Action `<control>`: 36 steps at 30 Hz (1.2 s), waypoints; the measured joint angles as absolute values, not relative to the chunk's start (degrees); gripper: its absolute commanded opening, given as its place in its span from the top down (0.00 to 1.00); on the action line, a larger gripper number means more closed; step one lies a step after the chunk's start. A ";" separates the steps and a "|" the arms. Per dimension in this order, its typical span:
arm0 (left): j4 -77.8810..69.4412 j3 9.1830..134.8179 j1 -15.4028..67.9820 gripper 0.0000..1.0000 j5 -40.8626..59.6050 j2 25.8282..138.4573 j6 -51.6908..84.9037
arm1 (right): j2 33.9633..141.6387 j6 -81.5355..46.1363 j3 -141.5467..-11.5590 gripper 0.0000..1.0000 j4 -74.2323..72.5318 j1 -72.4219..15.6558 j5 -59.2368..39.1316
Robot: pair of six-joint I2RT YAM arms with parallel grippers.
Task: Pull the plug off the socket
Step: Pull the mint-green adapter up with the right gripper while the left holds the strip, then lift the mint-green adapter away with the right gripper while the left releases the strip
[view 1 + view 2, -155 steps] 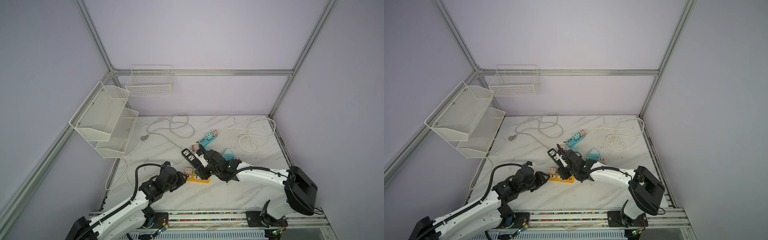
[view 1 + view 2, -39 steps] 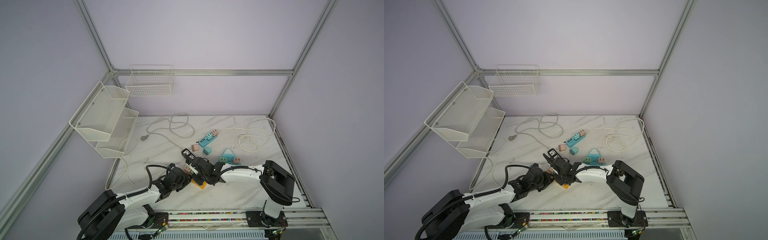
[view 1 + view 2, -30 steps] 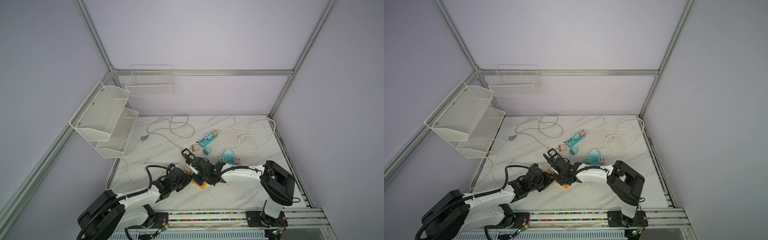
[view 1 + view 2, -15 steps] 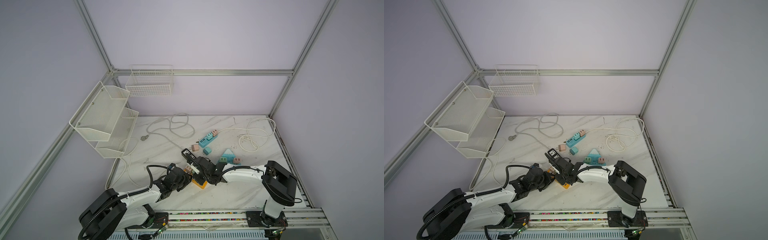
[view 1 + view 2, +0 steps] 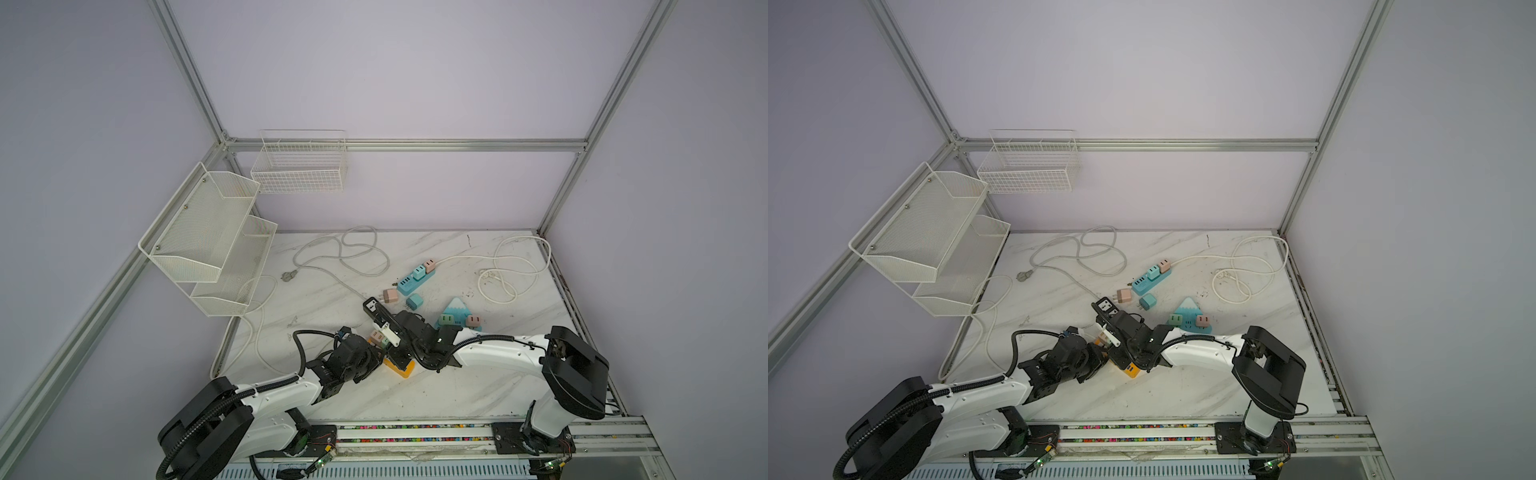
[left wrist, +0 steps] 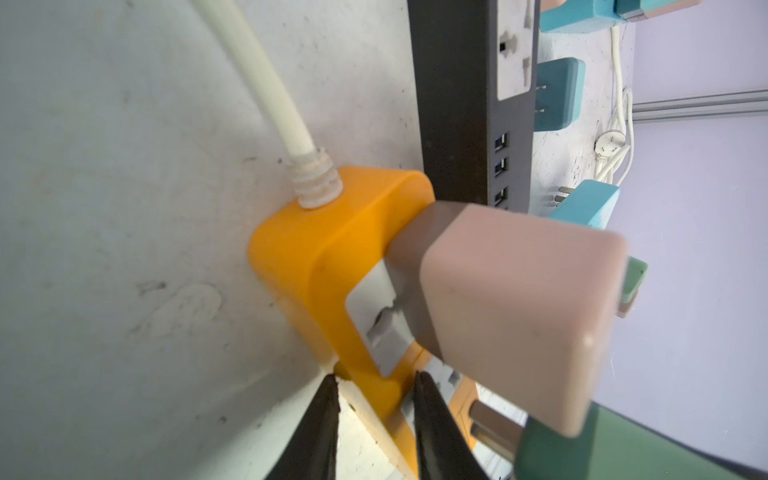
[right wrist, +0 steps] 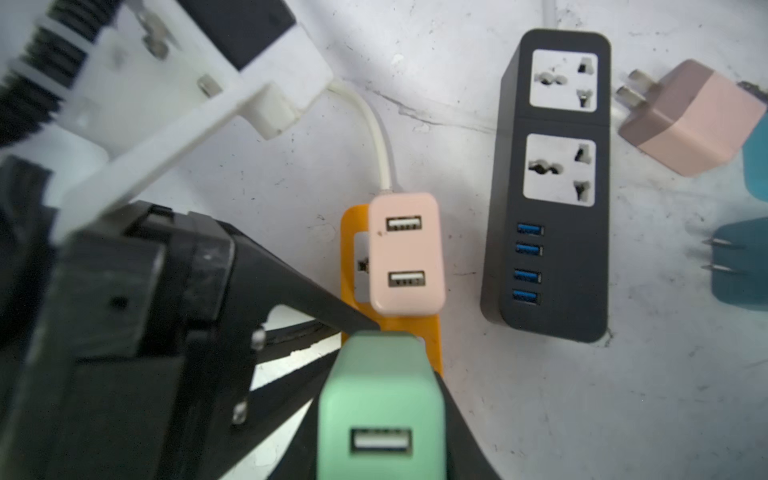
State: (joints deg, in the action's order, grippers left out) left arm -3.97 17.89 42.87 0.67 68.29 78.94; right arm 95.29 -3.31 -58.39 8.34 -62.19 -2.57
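Marble-patterned tabletop [image 5: 415, 395] in a lilac-walled frame cell, both arms meeting near the front edge.
Mint-green plug [image 7: 374, 407] at the orange power strip [image 7: 411, 323], over the middle of the strip; prongs showing bare between plug body and strip face in the left wrist view, tips in or out of the slots not discernible. Right gripper [image 7: 386, 365] clenched on the plug's sides. Left gripper [image 6: 374, 399] pinching the strip's edge. Pink plug [image 7: 405, 253] seated in the strip's neighbouring socket. Black power strip [image 7: 548, 257] just beside, lying parallel. Loose pink plug [image 7: 685, 120] and loose teal plug [image 7: 744, 266] beyond it. Farther back, in both top views: blue power strip [image 5: 415, 276] carrying two plugs, mountain-shaped blue socket block [image 5: 455, 309], coiled white cords [image 5: 511, 266]. Wire basket [image 5: 299, 170] and mesh shelf [image 5: 208, 232] mounted on the walls at left.
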 measured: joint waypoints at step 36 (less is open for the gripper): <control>20.73 22.68 41.69 0.60 -6.04 50.83 67.57 | 83.18 -31.83 -41.52 0.96 -6.59 -48.51 -6.50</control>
